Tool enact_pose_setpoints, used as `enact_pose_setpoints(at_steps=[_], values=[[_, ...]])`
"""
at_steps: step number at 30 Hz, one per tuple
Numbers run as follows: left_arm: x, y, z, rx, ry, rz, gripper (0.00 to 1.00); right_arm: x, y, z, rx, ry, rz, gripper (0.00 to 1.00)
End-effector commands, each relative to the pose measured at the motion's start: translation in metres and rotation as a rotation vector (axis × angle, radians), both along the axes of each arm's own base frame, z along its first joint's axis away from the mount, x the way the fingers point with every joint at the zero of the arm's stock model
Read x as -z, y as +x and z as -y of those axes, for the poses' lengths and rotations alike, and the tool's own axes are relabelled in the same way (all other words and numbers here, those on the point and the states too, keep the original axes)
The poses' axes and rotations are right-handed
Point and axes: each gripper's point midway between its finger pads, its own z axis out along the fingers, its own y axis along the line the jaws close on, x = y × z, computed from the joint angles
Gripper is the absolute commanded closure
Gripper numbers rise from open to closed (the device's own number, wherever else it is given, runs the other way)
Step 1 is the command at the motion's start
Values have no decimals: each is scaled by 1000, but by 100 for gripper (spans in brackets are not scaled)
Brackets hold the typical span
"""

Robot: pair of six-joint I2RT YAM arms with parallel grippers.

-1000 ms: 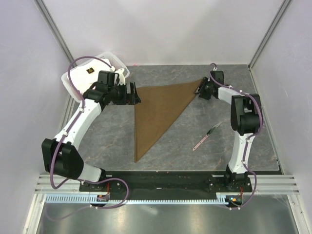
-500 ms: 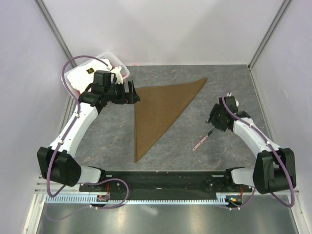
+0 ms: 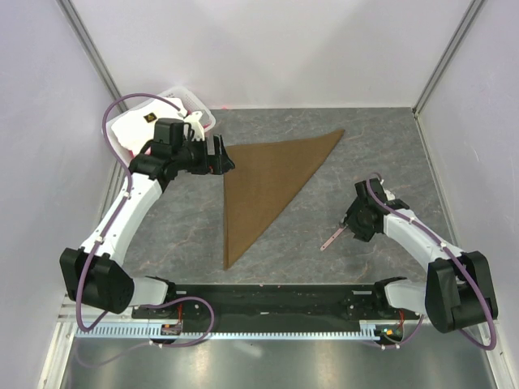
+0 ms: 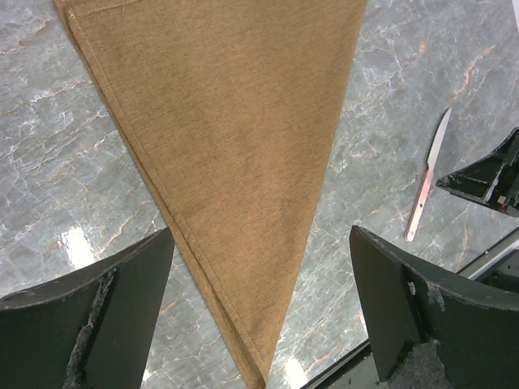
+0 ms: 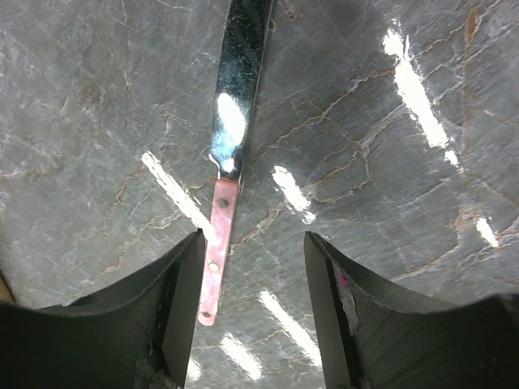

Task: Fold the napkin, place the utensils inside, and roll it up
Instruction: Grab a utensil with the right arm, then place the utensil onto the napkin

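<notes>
Utensil (image 5: 220, 186) flat on worktop (image 3: 389, 146), right of folded napkin (image 3: 263, 182); long axis crosses right jaws' closing line, pink handle between them, off-centre. Right jaws part-open, empty, nearer. Left jaws wide, empty, above napkin

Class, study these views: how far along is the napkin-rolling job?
Done: the napkin lies folded into a triangle. In hand: the open right pincer hovers over the utensil, not gripping it. To do: setting the utensil on the napkin and rolling it up.
</notes>
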Motion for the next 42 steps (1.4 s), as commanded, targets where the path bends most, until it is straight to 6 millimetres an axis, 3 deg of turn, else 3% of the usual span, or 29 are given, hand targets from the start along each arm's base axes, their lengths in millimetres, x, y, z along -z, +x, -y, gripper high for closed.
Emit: enact_pose_setpoints(at_steps=[1,10,14,22,26,32,38,42], values=[[-18,-2,8,34,-42,63,3,2,9,-1,51,-15,20,40],[-19,-2,10,42,-53,60,3,11,19,-11,35,-61,6,42],[-17,-3,11,45,-57,51,3,18,17,-10,28,-95,-18,48],[-15,-2,11,45,-58,45,3,29,17,-9,3,-172,-67,74],[-15,-2,12,48,-62,42,3,33,19,-22,-24,-142,-71,100],[-13,-2,12,47,-61,39,3,13,35,-48,-42,-75,-14,100],[-12,-1,12,46,-62,36,3,-30,63,-90,-55,31,110,100],[-11,-2,13,47,-65,33,3,-47,81,-114,-77,60,157,100]])
